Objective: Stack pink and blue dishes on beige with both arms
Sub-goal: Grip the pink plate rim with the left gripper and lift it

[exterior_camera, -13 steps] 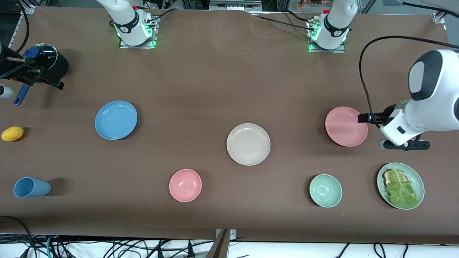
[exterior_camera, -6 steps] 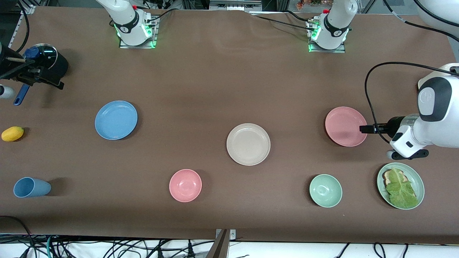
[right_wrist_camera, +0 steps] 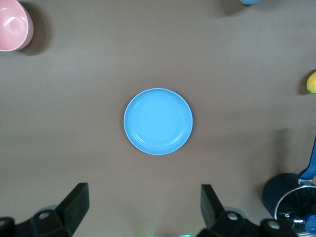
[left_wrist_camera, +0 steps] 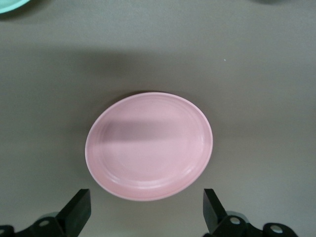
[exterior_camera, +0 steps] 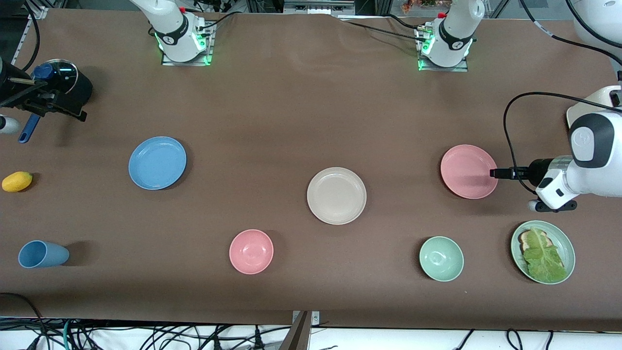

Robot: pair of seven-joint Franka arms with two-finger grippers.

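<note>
The pink plate (exterior_camera: 469, 171) lies toward the left arm's end of the table. My left gripper (exterior_camera: 493, 173) sits at its rim on that end's side. In the left wrist view the left gripper (left_wrist_camera: 145, 212) is open and holds nothing, with the pink plate (left_wrist_camera: 149, 145) just ahead of its fingers (left_wrist_camera: 79, 211). The beige plate (exterior_camera: 336, 195) lies mid-table, bare. The blue plate (exterior_camera: 157, 162) lies toward the right arm's end. My right gripper (right_wrist_camera: 143, 207) hangs high over the blue plate (right_wrist_camera: 158, 121), open and empty. It is at the left edge of the front view.
A pink bowl (exterior_camera: 251, 251), a green bowl (exterior_camera: 441, 258) and a green plate with lettuce (exterior_camera: 563, 238) sit nearer the front camera. At the right arm's end are a blue cup (exterior_camera: 43, 254), a lemon (exterior_camera: 17, 181) and a dark pot with a blue handle.
The left arm has swung down and toward its own end of the table. Its gripper is still over the pink plate's rim. The plates have not moved.
</note>
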